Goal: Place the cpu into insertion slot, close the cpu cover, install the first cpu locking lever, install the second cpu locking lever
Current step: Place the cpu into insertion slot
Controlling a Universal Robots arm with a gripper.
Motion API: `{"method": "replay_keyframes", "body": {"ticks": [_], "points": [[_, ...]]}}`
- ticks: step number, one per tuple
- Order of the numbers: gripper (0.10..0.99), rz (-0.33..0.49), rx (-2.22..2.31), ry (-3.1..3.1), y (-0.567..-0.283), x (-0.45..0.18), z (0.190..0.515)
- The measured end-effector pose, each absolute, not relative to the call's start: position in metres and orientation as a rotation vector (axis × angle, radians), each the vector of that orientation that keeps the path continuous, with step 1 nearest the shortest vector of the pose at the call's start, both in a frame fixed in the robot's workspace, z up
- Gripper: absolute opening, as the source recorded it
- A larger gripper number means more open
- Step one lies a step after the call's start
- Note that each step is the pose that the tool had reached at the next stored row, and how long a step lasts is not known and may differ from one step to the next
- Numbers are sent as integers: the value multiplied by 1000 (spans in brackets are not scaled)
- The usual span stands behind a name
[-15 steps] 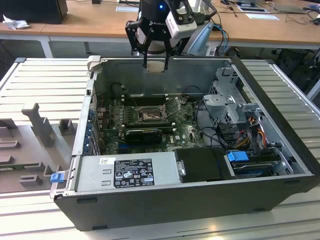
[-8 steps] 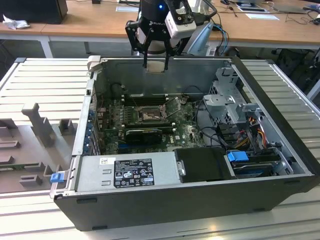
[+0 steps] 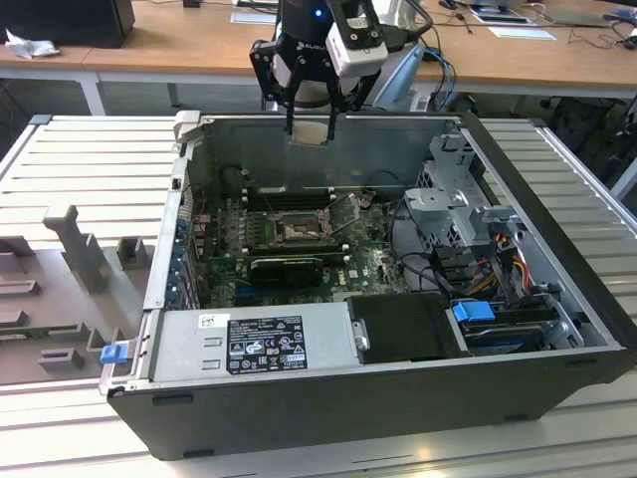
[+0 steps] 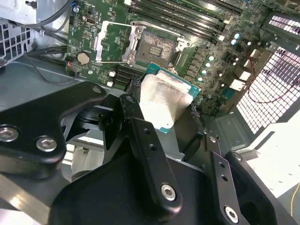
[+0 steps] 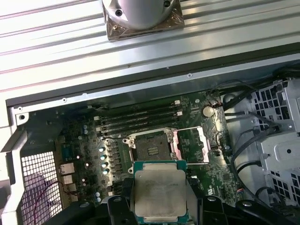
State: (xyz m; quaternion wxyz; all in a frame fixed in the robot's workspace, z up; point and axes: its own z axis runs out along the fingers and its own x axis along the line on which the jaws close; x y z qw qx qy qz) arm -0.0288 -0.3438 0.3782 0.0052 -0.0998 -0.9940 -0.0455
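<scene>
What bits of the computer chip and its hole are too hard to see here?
1. The chip's underside: it faces away from the camera in both wrist views.
2. Part of the chip's edges, second wrist view: the black gripper holding it covers them.
3. The socket's tiny contacts, exterior view: too small to make out.

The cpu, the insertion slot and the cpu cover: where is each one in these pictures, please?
cpu point(image 5: 159, 192): first wrist view, middle of its grey metal top.
insertion slot point(image 5: 151, 149): first wrist view, its contact field.
cpu cover point(image 4: 99, 47): second wrist view, one side bar of the silver frame.
</scene>
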Motion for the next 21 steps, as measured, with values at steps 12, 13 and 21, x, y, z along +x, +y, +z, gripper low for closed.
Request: {"method": "replay_keyframes", "body": {"ticks": [12, 13, 21], "points": [[529, -143, -370, -3108, -344, -29, 378], [529, -143, -375, -3107, -344, -29, 378], [529, -143, -408, -3104, -344, -29, 378]]}}
